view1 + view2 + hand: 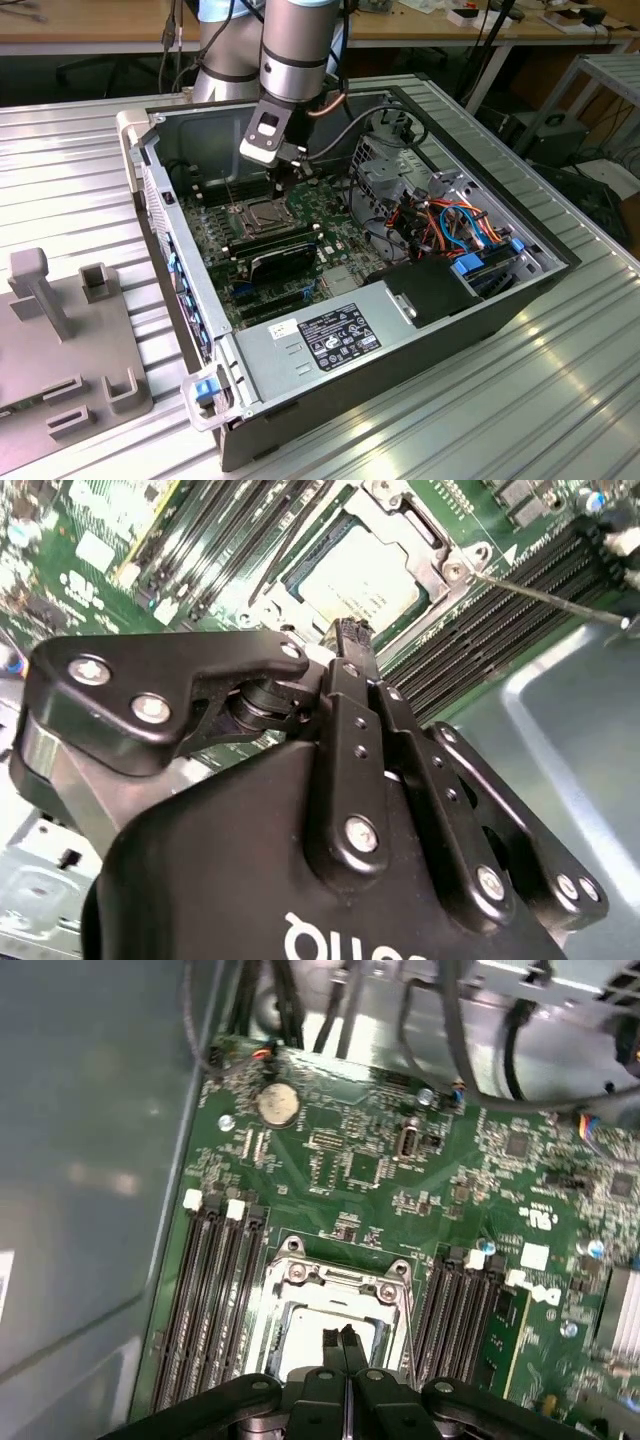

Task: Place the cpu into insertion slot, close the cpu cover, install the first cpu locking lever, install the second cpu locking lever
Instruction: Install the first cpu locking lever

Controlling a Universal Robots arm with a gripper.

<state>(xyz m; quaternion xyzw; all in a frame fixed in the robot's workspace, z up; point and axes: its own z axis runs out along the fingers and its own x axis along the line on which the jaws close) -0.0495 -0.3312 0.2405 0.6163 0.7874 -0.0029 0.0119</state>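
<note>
Cpu (360, 580): seated, cpu cover (425, 540) appears down
Locking lever (545, 597): raised, unlatched
Gripper (344, 1340): pressed together, empty, above cpu

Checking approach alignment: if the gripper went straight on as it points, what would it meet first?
Probably the cpu, framed by the cpu cover, just beyond the gripper; the gap between them is unclear.

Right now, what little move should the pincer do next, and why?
Probably slide the shut pincer sideways toward the thin lever. The cpu is already seated and the cover looks flat over it, but that lever sticks up free and is not latched, and the pincer hangs over the cpu, apart from the lever.
</note>
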